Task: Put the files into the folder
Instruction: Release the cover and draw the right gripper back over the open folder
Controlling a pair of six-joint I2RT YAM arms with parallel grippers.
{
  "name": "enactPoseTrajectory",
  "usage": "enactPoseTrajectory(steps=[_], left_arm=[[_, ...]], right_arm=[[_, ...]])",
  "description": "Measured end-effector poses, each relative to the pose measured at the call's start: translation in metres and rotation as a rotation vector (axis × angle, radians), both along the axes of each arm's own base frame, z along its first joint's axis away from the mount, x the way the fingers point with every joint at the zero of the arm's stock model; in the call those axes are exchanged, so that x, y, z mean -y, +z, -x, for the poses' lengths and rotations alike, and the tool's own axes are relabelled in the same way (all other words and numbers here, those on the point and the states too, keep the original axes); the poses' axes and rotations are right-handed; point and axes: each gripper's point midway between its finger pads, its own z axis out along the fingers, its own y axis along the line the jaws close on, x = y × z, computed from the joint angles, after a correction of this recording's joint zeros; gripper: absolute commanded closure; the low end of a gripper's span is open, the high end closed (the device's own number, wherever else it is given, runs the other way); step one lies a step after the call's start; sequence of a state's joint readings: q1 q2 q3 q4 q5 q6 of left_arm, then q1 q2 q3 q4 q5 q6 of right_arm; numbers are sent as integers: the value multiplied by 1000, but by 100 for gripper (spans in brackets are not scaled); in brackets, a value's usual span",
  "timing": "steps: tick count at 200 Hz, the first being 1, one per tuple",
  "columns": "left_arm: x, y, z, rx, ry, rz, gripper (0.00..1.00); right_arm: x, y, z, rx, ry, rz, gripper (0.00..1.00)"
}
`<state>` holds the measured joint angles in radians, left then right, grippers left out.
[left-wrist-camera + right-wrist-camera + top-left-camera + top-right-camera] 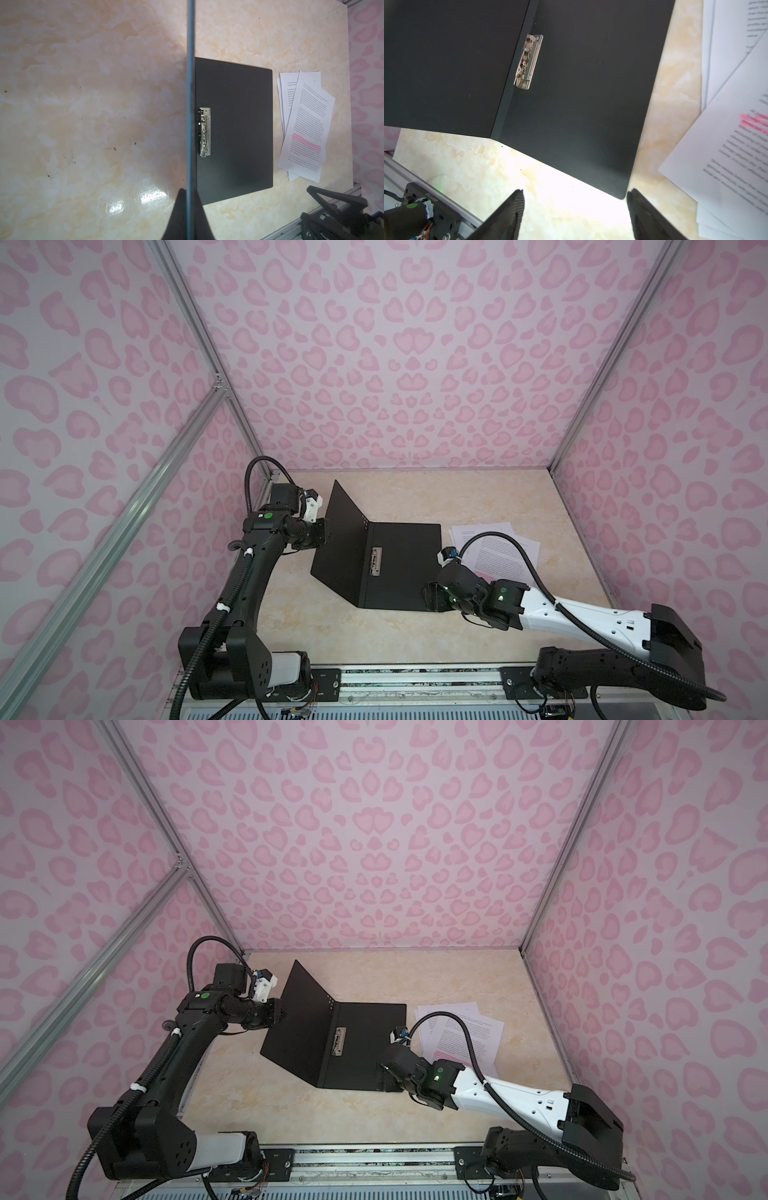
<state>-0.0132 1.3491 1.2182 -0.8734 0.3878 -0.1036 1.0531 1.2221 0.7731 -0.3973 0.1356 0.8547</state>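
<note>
On the table, the folder lies open, black inside up. The left gripper is clamped on its raised left cover. The files lie fanned just to its right. The right gripper, jaws spread and empty, sits at its near right corner.

The folder is matt black inside, smooth and dull. Its clip is shiny silver metal. The files are thin white paper. The desk looks like smooth, glossy cream stone. The right hand has black fingers with rough little ridges.
</note>
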Motion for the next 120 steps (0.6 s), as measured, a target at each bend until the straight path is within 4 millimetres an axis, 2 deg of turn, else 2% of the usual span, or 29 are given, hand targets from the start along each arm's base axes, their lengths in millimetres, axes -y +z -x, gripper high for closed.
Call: enactPoseTrajectory(steps=[36, 59, 99, 120], left_arm=[[0, -1, 1, 10, -2, -3, 96], [-1, 0, 2, 12, -1, -4, 97], [-2, -6, 9, -3, 23, -4, 96], [-1, -10, 14, -10, 29, 6, 96]], right_arm=[[19, 3, 8, 23, -38, 11, 26], [24, 5, 8, 33, -55, 9, 30], [7, 20, -1, 56, -22, 17, 35], [-5, 18, -7, 69, 17, 49, 41]])
